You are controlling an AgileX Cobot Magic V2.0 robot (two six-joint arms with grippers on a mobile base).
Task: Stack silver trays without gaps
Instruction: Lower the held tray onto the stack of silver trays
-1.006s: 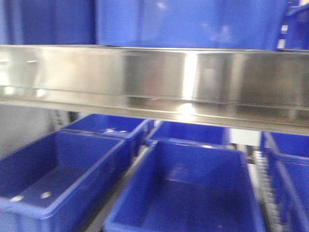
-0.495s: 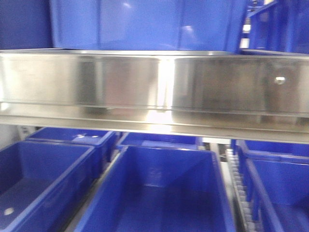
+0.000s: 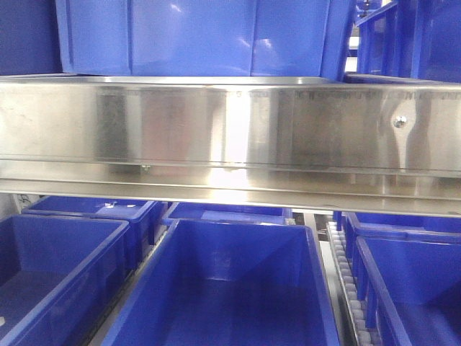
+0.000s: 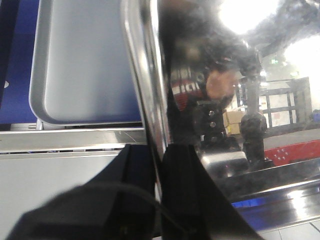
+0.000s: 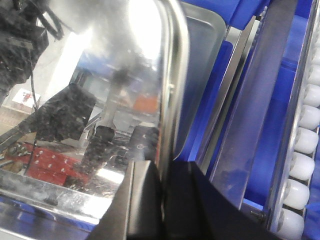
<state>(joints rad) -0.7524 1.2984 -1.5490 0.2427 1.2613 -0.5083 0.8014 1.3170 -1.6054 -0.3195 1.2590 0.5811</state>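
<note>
- The left hand [image 4: 157, 175] is closed on the thin rim of the held tray [image 4: 210, 100], with one dark finger on either side of the rim. The right hand [image 5: 167, 200] pinches that tray's rim in the same way in its own view.
- The second tray [image 4: 85, 65] lies just beyond the held tray's rim, hollow side towards the cameras and one rounded corner showing.
- The step in hand is probably to bring the held tray over the second tray and seat it inside.
- To do this well, keep both ends level and line up the rounded corners. Lower straight, and let go only once the rims meet all round. A tilt would likely wedge one corner and leave a gap.
- Both grips are narrow pinches on polished steel, so slow, equal motion of the two arms seems wise.
- I cannot tell whether the held tray touches the second tray or hangs clear of it.
- The held tray's face is a mirror crowded with reflections, and its far edges are cut off in both wrist views.
- The front view shows neither tray nor hand, only the steel rail [image 3: 230, 130] and blue bins [image 3: 223, 288].
</note>
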